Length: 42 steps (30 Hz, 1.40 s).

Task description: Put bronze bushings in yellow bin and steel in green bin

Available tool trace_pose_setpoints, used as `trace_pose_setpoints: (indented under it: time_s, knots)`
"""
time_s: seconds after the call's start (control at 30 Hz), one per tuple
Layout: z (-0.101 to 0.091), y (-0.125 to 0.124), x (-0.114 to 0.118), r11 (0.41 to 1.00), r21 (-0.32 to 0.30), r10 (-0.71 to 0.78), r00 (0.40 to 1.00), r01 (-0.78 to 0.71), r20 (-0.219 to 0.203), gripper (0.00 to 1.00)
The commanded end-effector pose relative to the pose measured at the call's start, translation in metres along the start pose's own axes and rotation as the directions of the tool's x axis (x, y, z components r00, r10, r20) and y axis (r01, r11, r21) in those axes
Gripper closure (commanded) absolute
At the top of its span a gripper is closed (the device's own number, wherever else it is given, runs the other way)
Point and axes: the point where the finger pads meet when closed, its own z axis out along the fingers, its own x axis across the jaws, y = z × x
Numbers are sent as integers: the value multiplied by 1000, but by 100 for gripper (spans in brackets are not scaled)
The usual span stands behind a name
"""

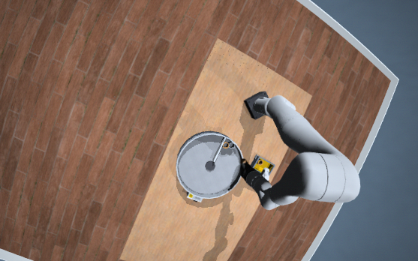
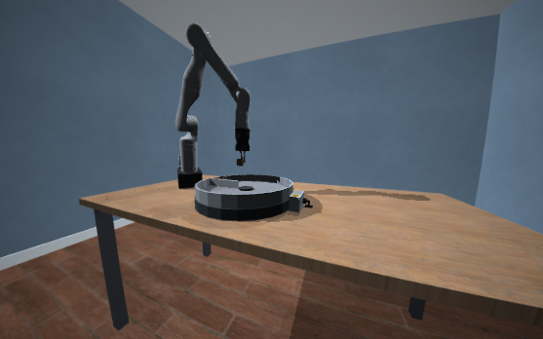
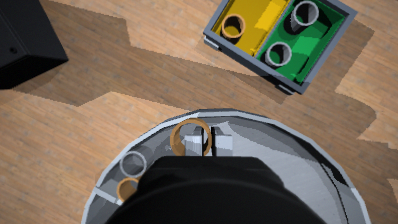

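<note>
My gripper (image 3: 207, 137) (image 2: 243, 158) is shut on the wall of a bronze bushing (image 3: 176, 142) (image 2: 240, 162), held above the edge of the grey turntable (image 3: 270, 145) (image 1: 198, 169) (image 2: 243, 199). On the turntable, a steel bushing (image 3: 121, 164) (image 1: 232, 145) and another bronze bushing (image 3: 120, 189) (image 1: 226, 145) stand side by side near the divider bar; my gripper body partly covers the bronze one in the wrist view. The yellow bin (image 3: 265, 15) (image 1: 266, 165) holds one bronze bushing (image 3: 224, 27). The green bin (image 3: 302, 47) holds two steel bushings; the arm hides much of it in the top view.
The divider bar (image 1: 219, 150) (image 3: 106, 195) runs from the turntable's hub to its raised rim. The two bins share one grey-walled box beside the turntable. The arm's black base (image 1: 256, 106) (image 2: 189, 179) stands farther along the table. A small control box (image 2: 296, 201) sits at the turntable's side.
</note>
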Motion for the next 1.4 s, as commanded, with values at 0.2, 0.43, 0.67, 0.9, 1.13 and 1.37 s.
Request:
trace_pose_setpoints:
  time_s: [0.2,0.43,0.67,0.9,1.13,1.37]
  knots:
    - [1,-67,34,970,10,-241,970,241,-3,100]
    - [1,-87,44,948,10,-319,948,319,-4,100]
    - [0,-137,71,863,9,-504,863,504,-6,100]
    - [-1,-178,92,770,7,-638,770,638,-7,100]
    - [-1,-188,97,744,7,-668,744,669,-8,100]
    - [-1,-188,97,744,7,-668,744,669,-8,100]
